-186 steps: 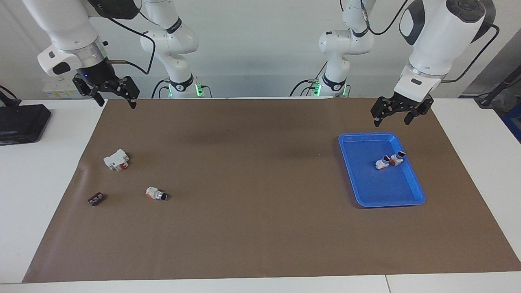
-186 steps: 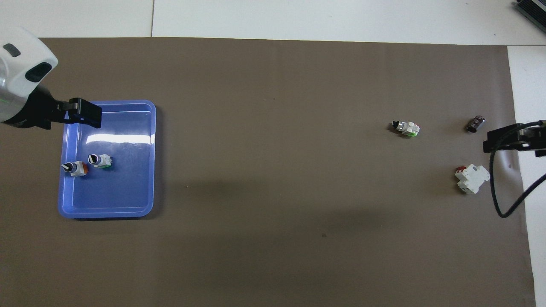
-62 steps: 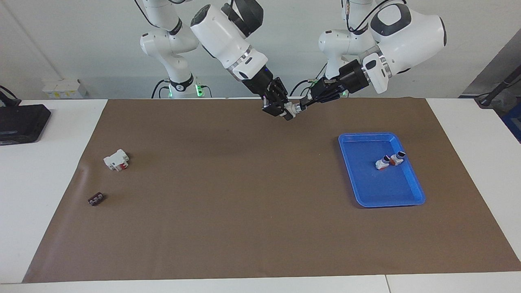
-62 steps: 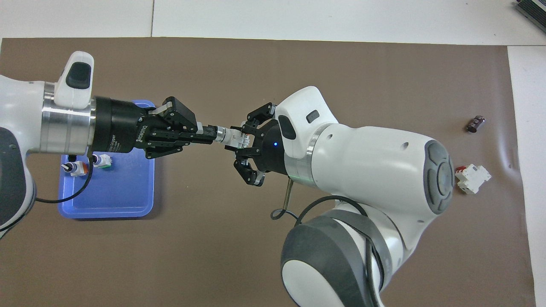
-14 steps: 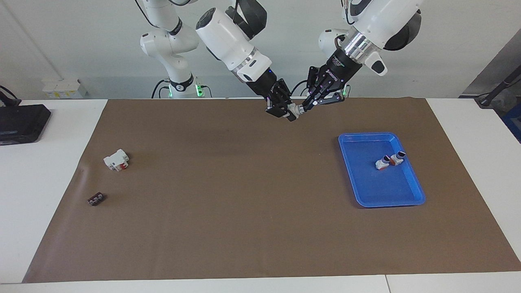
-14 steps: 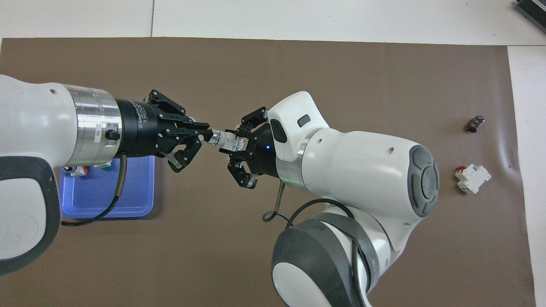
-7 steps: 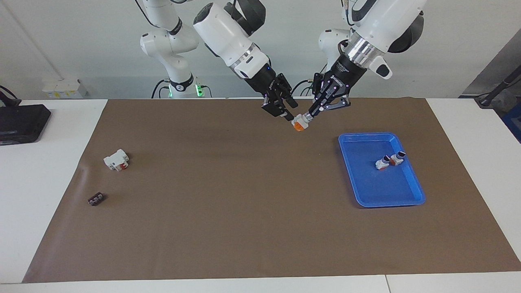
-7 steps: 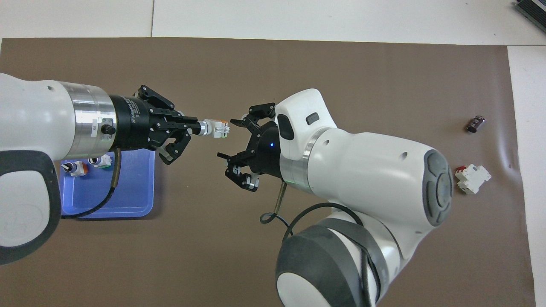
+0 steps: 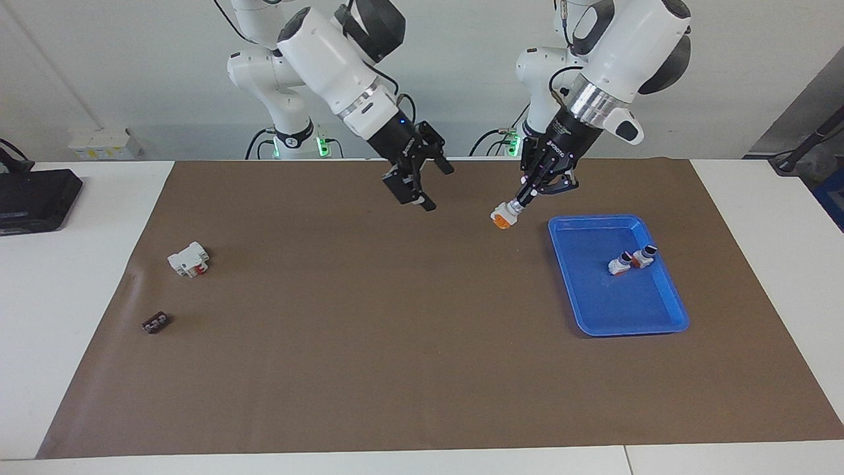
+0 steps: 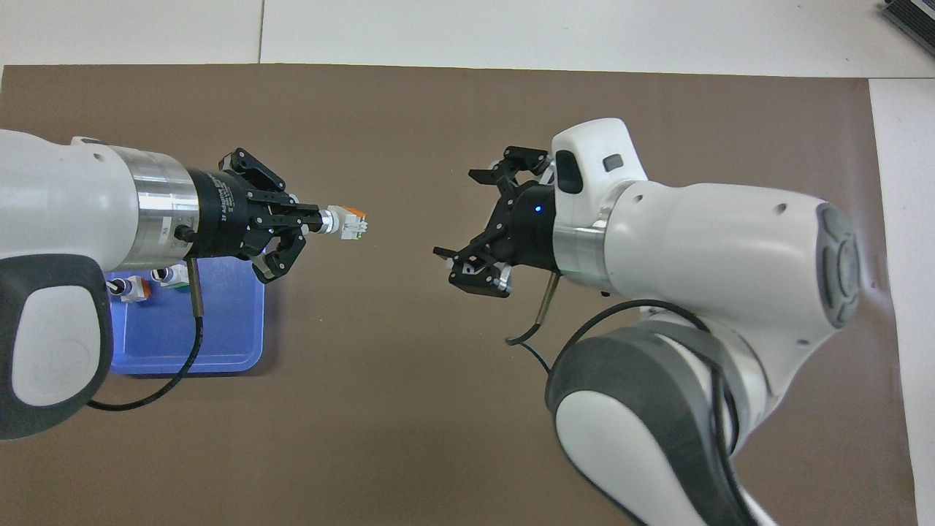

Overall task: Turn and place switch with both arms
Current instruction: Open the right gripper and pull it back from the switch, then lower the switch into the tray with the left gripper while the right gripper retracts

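The switch [image 9: 502,216] has a white body and an orange-red base. My left gripper [image 9: 520,202] is shut on its knob end and holds it in the air, base pointing down, over the brown mat just beside the blue tray [image 9: 663,326]. In the overhead view the switch [image 10: 349,221] sticks out of the left gripper [image 10: 319,221]. My right gripper [image 9: 427,182] is open and empty, up in the air over the middle of the mat, well apart from the switch; it also shows in the overhead view [image 10: 464,218].
Two more switches [image 9: 620,265] [image 9: 645,254] lie in the tray [image 10: 219,336]. A white block with a red part [image 9: 188,258] and a small dark piece [image 9: 155,322] lie on the mat toward the right arm's end. A black device [image 9: 33,198] sits off the mat.
The right gripper has let go of the switch and drawn back toward its own end. The left gripper has carried the switch lower and toward the tray.
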Controlling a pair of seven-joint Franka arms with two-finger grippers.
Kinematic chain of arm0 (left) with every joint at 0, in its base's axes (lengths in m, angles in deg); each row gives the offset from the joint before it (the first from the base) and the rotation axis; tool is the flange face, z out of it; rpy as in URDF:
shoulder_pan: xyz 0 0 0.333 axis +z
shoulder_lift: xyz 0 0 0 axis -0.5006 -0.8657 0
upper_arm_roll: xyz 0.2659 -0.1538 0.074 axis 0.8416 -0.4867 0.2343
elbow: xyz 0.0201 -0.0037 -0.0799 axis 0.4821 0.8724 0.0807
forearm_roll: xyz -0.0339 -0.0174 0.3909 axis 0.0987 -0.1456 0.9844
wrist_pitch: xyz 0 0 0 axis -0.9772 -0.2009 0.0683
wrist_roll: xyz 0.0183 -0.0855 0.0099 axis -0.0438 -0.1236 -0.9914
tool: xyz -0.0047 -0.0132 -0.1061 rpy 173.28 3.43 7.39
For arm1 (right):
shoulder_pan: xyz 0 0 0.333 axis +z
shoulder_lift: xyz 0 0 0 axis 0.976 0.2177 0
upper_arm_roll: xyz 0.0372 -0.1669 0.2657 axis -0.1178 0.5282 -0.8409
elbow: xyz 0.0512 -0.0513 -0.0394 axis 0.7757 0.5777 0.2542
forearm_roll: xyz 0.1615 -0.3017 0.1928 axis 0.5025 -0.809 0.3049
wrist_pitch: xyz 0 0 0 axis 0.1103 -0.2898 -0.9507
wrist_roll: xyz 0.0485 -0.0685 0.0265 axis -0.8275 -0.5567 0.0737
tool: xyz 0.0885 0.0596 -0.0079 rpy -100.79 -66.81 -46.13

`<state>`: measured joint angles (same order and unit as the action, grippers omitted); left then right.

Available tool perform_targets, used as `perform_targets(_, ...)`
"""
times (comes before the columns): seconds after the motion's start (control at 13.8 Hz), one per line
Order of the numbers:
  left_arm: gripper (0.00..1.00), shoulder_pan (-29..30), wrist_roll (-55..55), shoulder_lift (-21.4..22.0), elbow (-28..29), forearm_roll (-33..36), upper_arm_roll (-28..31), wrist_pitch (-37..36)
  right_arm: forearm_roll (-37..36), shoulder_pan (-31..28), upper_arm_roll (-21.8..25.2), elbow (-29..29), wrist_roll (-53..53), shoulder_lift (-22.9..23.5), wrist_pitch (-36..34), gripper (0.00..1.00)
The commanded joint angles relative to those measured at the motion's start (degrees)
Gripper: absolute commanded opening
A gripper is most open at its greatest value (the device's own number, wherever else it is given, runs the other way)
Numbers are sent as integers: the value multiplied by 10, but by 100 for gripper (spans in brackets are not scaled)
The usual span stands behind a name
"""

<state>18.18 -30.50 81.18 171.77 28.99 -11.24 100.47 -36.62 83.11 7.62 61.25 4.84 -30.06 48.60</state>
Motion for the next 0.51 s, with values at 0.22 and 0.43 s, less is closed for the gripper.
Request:
perform_targets(0.22,0,91,261,52,98,33,-1,16,-91,-119,-3,4,-20,-8,-55,100)
perform_targets(0.43,0,130,392,50,123,45,-1,31,-192,-131,-2,3,-145,-6,-56,100)
